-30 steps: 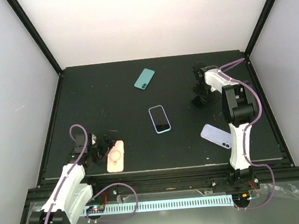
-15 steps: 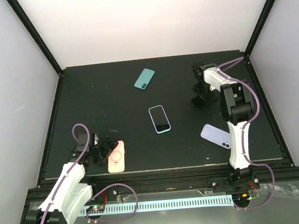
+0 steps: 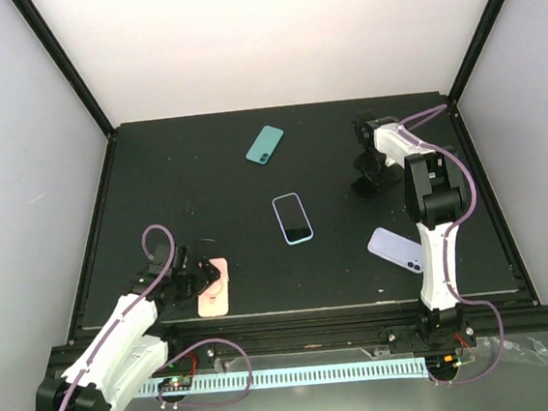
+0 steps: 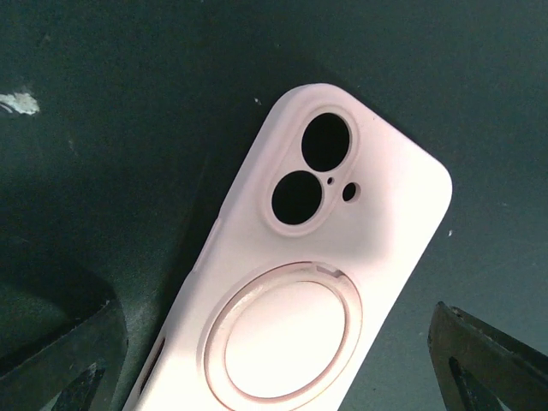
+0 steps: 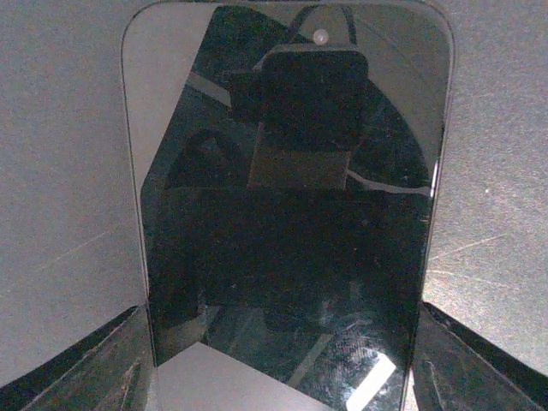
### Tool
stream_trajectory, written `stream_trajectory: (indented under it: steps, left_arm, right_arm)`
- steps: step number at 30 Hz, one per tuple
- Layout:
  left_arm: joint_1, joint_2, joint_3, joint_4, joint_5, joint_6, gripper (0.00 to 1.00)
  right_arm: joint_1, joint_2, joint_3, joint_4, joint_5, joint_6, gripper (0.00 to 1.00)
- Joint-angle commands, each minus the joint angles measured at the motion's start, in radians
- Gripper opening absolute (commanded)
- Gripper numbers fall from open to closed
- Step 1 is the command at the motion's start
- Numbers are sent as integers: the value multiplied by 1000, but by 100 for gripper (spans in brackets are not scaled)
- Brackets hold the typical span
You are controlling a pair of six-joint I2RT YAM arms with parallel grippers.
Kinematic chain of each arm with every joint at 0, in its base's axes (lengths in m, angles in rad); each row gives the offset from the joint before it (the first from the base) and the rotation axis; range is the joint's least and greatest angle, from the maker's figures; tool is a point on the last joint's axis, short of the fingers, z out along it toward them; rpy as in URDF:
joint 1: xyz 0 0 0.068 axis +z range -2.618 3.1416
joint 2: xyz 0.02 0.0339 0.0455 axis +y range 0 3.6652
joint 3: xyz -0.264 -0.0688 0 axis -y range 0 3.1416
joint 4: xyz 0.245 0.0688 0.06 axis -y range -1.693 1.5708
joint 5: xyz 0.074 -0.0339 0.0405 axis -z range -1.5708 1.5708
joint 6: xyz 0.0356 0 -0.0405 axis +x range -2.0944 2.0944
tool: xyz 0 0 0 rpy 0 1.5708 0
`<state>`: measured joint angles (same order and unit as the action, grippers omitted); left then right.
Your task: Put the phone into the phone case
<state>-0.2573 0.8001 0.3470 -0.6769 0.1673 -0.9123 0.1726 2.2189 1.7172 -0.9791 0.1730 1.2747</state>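
Observation:
The teal-green phone (image 3: 264,145) lies back up at the far middle of the table, no gripper near it. The lavender phone case (image 3: 397,250) lies at the near right, beside my right arm's base link. My right gripper (image 3: 370,179) (image 5: 282,368) points down over a different phone (image 5: 291,214), face up with a black screen and its back hidden; both fingers (image 5: 94,364) rest against its long edges. My left gripper (image 3: 192,279) (image 4: 282,377) stands open astride a pink case (image 4: 325,257) with a ring mark.
A light blue-rimmed phone (image 3: 293,218) lies in the middle of the black mat (image 3: 176,195). Black frame posts and pale walls close in the table on three sides. A perforated rail (image 3: 300,375) runs along the near edge.
My right gripper's jaws have narrowed onto the black-screened phone's edges. My left arm has crept toward the near edge, over the pink case, still wide open.

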Motion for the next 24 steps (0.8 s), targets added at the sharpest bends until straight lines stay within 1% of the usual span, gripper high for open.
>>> stream_trajectory:
  steps: [1,6,11,15,20,24]
  left_arm:
    - [-19,25,-8,-112,-86,24,98]
    - [-45,33,-9,-91,-48,35,98]
    - [-113,36,-1,-50,-20,-12,97]
    - [-175,74,16,-15,-25,-47,97]
    - [-258,148,75,-9,-94,-72,97]
    - [-334,228,156,-66,-232,-69,98]
  right_arm:
    - [-18,3,-18,-27,15,-19,75]
    - [-22,-34,-69,2,22,-68,73]
    - [-21,-63,-129,46,28,-155,72]
    - [-21,-100,-180,80,48,-232,72]
    - [-21,-121,-211,135,9,-350,71]
    - [-21,-138,-247,203,-52,-448,71]
